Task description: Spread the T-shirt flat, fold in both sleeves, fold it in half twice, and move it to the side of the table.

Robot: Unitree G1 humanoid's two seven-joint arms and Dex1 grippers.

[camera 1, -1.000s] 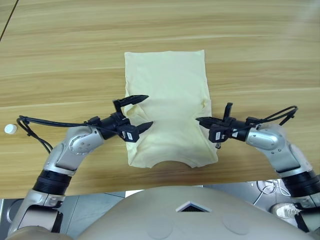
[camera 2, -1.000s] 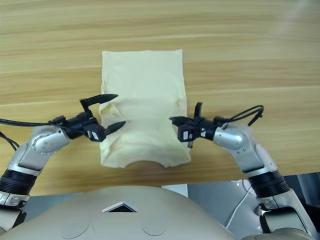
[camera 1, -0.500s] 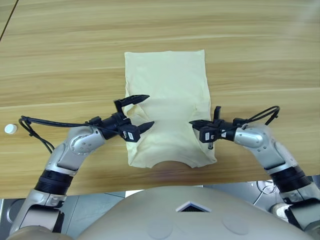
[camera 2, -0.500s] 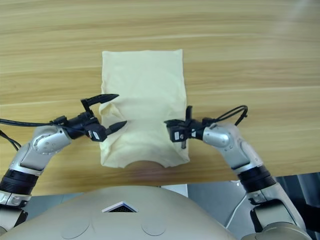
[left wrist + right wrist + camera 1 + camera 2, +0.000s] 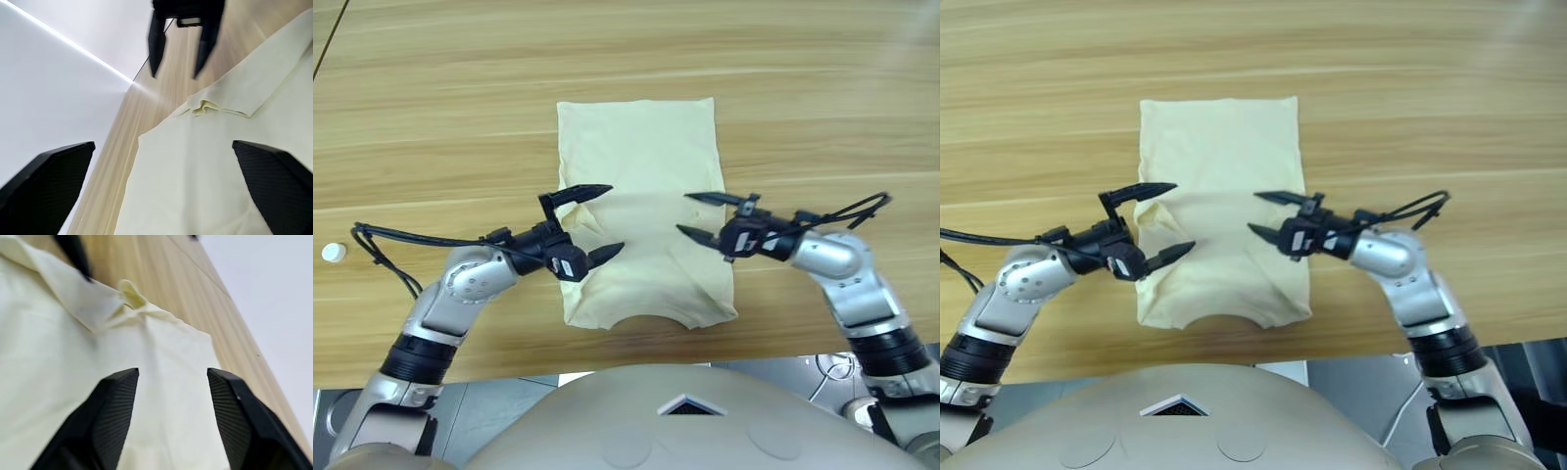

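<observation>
The shirt [image 5: 641, 166], pale yellow, lies on the wooden desk [image 5: 460, 98] in front of me. Both sleeves are folded in, so it makes one long narrow rectangle. The hem is at the far end and the collar [image 5: 647, 309] is at the near end, close to the desk's near edge. The far half is smooth. The near half is creased, with a small bunched fold on each side edge about halfway along.

My left pincer [image 5: 614, 217] is spread wide and grips nothing. It is at the shirt's left edge about mid-length, pointing in across the cloth, with both tips over the fabric. In the left wrist view its two dark fingers [image 5: 46, 181] frame the cloth, with the bunched fold [image 5: 215, 106] beyond them and my other pincer farther off.

My right pincer [image 5: 683, 212] is also apart and grips nothing, though the gap is narrower than the left's. It is over the right part of the shirt at about the same mid-length, pointing toward the left pincer. The two face each other across the cloth, near each other and not touching. In the right wrist view its fingers [image 5: 112, 416] are over the fabric, with a small puckered fold [image 5: 129, 291] ahead.

I cannot tell whether any fingertip touches the cloth.

A small white cap [image 5: 333, 252] is on the desk far to my left, well apart from the shirt.
</observation>
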